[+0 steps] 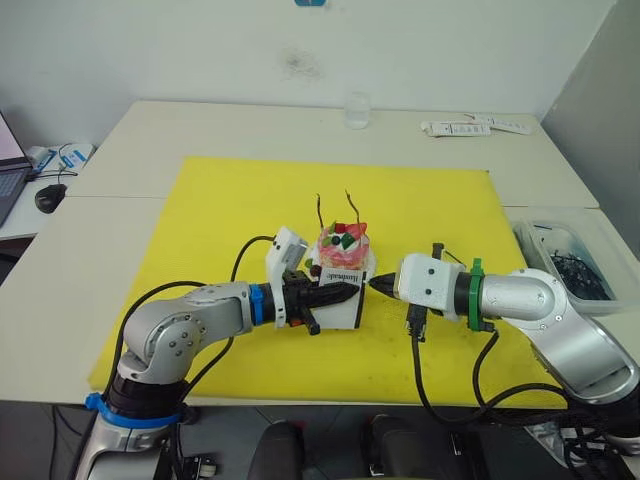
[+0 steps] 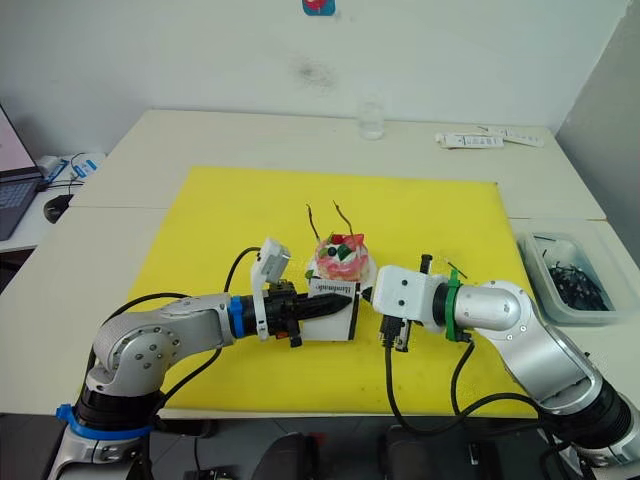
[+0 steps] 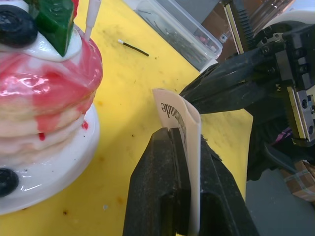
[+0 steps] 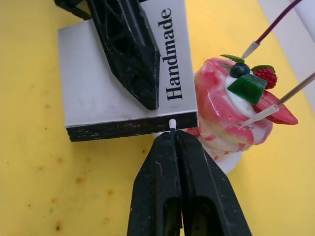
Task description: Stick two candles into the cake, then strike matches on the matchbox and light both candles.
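Left gripper point(image 4: 129, 54) clamps "Handmade" matchbox point(image 4: 103, 93) | right gripper point(image 4: 173, 135) pinches match point(image 4: 172, 124)

From my seat I see a pale cream table point(image 1: 180, 130) against a plain white wall point(image 1: 200, 45), with a bright yellow mat point(image 1: 230, 200) spread over its near half. A clear glass point(image 1: 357, 109) stands at the far edge. A laptop point(image 1: 8, 170) and black mouse point(image 1: 49, 197) sit far left; a clear plastic bin point(image 1: 570, 255) sits right.

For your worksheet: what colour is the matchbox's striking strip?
Black, on the flat white matchbox; clearest in the right wrist view.
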Motion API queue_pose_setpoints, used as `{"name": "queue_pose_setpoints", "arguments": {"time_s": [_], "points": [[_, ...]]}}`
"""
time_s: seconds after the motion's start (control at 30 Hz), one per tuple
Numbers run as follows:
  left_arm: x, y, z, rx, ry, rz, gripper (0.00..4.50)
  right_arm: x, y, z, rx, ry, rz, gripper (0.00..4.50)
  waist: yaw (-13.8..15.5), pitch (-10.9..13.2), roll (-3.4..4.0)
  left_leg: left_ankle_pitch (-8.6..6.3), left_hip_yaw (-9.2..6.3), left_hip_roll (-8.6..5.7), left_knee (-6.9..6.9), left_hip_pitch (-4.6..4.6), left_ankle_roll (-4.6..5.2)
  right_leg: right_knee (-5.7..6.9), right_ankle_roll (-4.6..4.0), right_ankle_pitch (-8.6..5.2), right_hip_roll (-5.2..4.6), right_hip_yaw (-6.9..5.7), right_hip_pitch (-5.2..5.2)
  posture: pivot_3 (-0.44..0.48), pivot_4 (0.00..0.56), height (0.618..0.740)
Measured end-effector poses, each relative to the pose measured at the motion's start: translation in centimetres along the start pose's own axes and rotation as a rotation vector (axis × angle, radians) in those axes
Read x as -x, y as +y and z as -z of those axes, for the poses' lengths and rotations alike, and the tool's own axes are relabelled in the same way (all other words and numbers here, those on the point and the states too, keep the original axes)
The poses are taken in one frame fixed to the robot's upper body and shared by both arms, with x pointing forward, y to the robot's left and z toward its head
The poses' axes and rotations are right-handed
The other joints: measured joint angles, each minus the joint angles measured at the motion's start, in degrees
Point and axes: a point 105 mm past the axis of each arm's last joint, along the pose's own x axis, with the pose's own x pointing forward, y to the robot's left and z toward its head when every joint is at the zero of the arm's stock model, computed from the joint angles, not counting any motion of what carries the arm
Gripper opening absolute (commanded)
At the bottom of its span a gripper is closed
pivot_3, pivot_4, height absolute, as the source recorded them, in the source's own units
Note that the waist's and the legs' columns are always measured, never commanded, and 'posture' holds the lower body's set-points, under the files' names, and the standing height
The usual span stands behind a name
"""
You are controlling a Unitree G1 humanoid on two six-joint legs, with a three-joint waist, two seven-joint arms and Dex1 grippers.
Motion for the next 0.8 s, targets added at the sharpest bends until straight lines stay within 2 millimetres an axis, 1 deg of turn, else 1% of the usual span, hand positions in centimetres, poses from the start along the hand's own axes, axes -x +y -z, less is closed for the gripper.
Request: {"name": "queue_pose_setpoints", "arguments": {"time_s": [0.03,0.07,0.13,0.17,0.27,0.33,0.4,0.47,0.53,0.6,0.8], "points": [[0.0,0.0,-0.3,-0.011,-0.002,-0.002,0.00,-0.1,0.5,-0.1,0.011,-0.007,-0.031,0.04,0.00,0.00,0.00,0.00,-0.01,0.00,0.00,0.00,0.00,0.00,0.00,0.00,0.01,-0.01,0.00,0.000,0.150,0.740],[0.0,-0.1,-0.9,-0.034,-0.017,0.004,0.00,-0.3,1.2,-0.1,0.018,-0.016,-0.078,0.04,0.00,0.00,0.00,0.00,-0.03,0.00,0.00,0.00,0.00,0.00,0.00,0.00,0.02,-0.03,0.00,0.000,0.150,0.740],[0.1,-0.7,-2.8,-0.099,-0.061,0.031,0.00,-0.6,3.3,-0.1,0.008,-0.034,-0.182,0.04,0.02,0.01,0.00,0.00,-0.05,0.00,0.00,-0.02,0.00,0.01,0.00,0.00,0.04,-0.05,0.00,0.000,0.150,0.740],[0.5,-0.9,-3.9,-0.135,-0.087,0.026,0.00,-0.4,4.0,-0.1,0.010,-0.036,-0.217,0.04,0.04,0.02,0.01,0.00,-0.04,0.01,0.01,-0.02,0.00,0.01,0.00,0.00,0.03,-0.03,0.00,0.000,0.150,0.740],[2.3,-0.5,-6.3,-0.210,-0.127,-0.019,0.00,0.6,4.8,-0.9,0.024,-0.058,-0.266,0.04,-0.23,0.02,0.01,0.00,0.00,0.01,0.01,0.03,0.00,0.02,0.01,0.00,0.04,0.00,0.01,0.000,0.150,0.740],[3.4,-0.4,-6.9,-0.226,-0.130,-0.036,0.00,1.0,4.6,-1.6,0.020,-0.082,-0.260,0.04,-0.27,0.02,0.01,0.00,-0.02,0.04,0.01,0.06,0.00,0.04,0.00,0.00,0.03,-0.02,0.02,0.000,0.150,0.740],[4.1,-0.3,-6.2,-0.214,-0.097,-0.042,0.00,1.1,3.8,-2.0,0.005,-0.094,-0.232,0.04,-0.26,0.01,0.01,0.00,-0.03,0.07,0.00,0.07,-0.01,0.05,0.00,0.01,0.02,-0.03,0.02,0.000,0.150,0.740],[4.5,-0.1,-4.4,-0.172,-0.049,-0.046,0.00,1.0,2.7,-2.5,-0.004,-0.110,-0.183,0.04,-0.21,0.02,0.02,0.00,-0.04,0.11,0.00,0.07,-0.01,0.06,0.00,0.00,-0.02,-0.03,0.02,0.000,0.150,0.740],[4.3,0.1,-2.6,-0.132,-0.010,-0.049,0.00,1.1,1.8,-2.5,-0.013,-0.106,-0.137,0.04,-0.07,0.02,0.01,0.00,-0.05,0.12,0.01,0.04,-0.01,0.04,-0.01,0.00,-0.06,-0.05,0.02,0.000,0.150,0.740],[3.9,0.2,-1.6,-0.127,0.012,-0.062,0.00,0.9,1.1,-2.1,-0.039,-0.093,-0.103,0.04,0.28,0.02,0.01,0.01,-0.03,0.04,0.02,0.03,-0.01,0.03,-0.01,0.00,-0.06,-0.07,0.02,0.000,0.150,0.740],[2.9,0.6,-1.1,-0.152,0.007,-0.087,0.00,0.6,0.2,-1.7,-0.097,-0.066,-0.025,0.04,0.28,0.02,0.00,0.00,0.04,-0.01,0.05,0.02,-0.01,0.03,0.01,0.01,-0.08,0.01,0.03,0.000,0.150,0.740]]}}
